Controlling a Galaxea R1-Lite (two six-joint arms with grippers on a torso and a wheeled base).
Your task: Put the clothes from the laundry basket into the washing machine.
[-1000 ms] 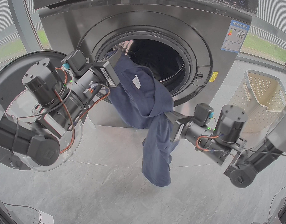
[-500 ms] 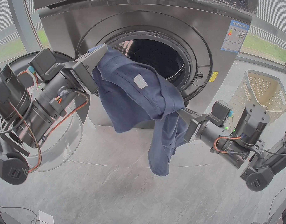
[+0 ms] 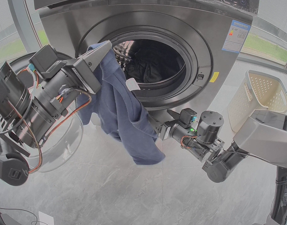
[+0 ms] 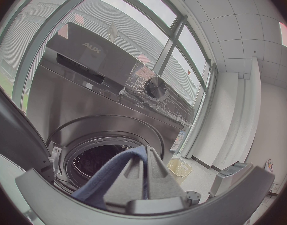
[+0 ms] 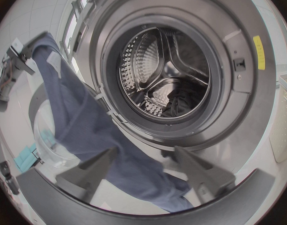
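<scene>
A navy shirt (image 3: 124, 116) hangs from my left gripper (image 3: 103, 49), which is shut on its top edge at the left rim of the washing machine's (image 3: 212, 44) opening. In the left wrist view the blue cloth (image 4: 118, 169) is pinched in the left gripper (image 4: 146, 150). My right gripper (image 3: 157, 118) stands open low in front of the machine, beside the shirt's hanging lower part. In the right wrist view the shirt (image 5: 87, 122) drapes past one of the fingers (image 5: 96, 166) of the right gripper (image 5: 145, 148). Dark clothes (image 5: 181, 102) lie in the drum.
The machine's round glass door (image 3: 59, 141) is swung open on the left, behind my left arm. The cream laundry basket (image 3: 262, 94) stands tilted on the floor at the right of the machine. Grey tiled floor stretches in front.
My right gripper has let go of the shirt and dropped lower, toward the machine's front. The shirt now hangs from the left gripper alone, which drew back out of the drum opening.
</scene>
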